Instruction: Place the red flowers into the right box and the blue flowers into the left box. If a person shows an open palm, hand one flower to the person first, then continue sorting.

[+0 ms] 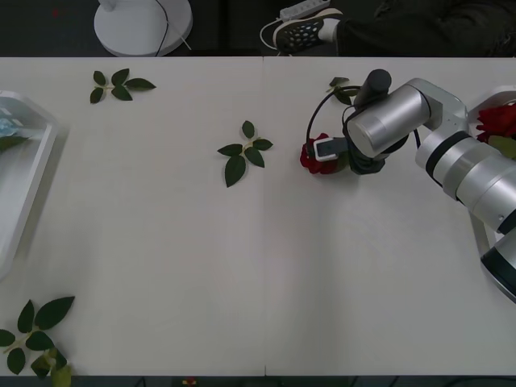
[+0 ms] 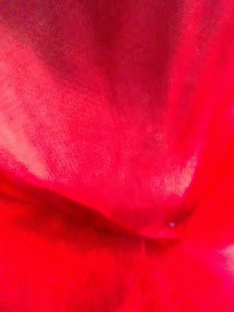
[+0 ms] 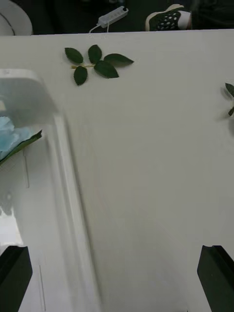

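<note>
A red flower (image 1: pixel 310 157) lies on the white table right of centre. My right gripper (image 1: pixel 326 149) is down on this bloom, and red petals (image 2: pixel 117 156) press right up against the right wrist camera. More red flowers (image 1: pixel 498 119) rest in the right box (image 1: pixel 482 101) at the table's right edge. The left box (image 1: pixel 39 165) sits at the left edge with a blue flower (image 1: pixel 8 126) inside. My left gripper (image 3: pixel 115 261) is open but held back, outside the front view.
Loose green leaf sprigs lie at the far left (image 1: pixel 119 85), the centre (image 1: pixel 246 151) and the near left corner (image 1: pixel 32 330). Beyond the far edge are a person's sneaker (image 1: pixel 302 32), dark trousers (image 1: pixel 419 32), a power strip (image 1: pixel 305 10) and a white round base (image 1: pixel 143 24).
</note>
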`<state>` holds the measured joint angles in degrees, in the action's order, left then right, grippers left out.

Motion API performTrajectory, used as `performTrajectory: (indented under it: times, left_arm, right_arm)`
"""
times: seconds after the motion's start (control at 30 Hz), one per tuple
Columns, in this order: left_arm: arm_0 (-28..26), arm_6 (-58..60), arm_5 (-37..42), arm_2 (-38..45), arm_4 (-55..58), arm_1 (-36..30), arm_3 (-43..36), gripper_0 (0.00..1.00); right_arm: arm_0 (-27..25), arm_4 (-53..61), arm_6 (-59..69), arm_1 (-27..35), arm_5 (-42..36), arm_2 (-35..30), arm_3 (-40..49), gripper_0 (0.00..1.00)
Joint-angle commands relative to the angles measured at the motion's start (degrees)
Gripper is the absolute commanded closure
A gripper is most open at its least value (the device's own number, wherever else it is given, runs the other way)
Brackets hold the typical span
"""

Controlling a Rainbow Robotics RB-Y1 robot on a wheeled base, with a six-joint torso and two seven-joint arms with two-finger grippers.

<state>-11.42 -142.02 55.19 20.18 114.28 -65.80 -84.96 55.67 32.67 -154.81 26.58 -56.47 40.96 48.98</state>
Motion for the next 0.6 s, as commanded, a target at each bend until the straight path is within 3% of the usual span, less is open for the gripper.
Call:
performTrajectory:
  times: [0.03, 0.1, 0.17, 0.37, 0.5, 0.6]
  left_arm:
    - [-0.8, 1.2, -5.3, -4.7, -3.3, 5.9, -9.1, 0.00]
    - [-0.7, 4.6, -5.4, -5.1, -6.0, 9.1, -13.4, 0.00]
    - [-0.7, 8.5, -5.4, -5.1, -9.5, 10.9, -17.7, 0.00]
    - [0.1, 29.4, -2.2, -4.8, -24.7, 15.6, -34.5, 0.00]
    - [1.3, 35.4, 5.3, -3.0, -31.6, 19.9, -42.5, 0.00]
    - [1.8, 33.9, 11.1, -0.9, -29.1, 22.6, -44.9, 0.00]
  right_arm:
    - [2.9, 0.6, -0.2, -1.3, 0.7, 1.7, 0.0, 0.68]
    - [3.0, 0.7, -0.2, -1.3, 0.7, 2.0, -0.7, 0.91]
    - [2.9, 1.0, -0.2, -1.3, 0.7, 2.2, -1.5, 1.00]
    - [2.9, 3.8, -0.2, -1.0, 0.3, 3.8, -3.4, 1.00]
    - [3.0, 9.9, -0.2, 0.4, -2.0, 5.2, -3.4, 1.00]
    - [3.3, 15.8, -0.2, 2.3, -5.3, 5.2, -1.4, 1.00]
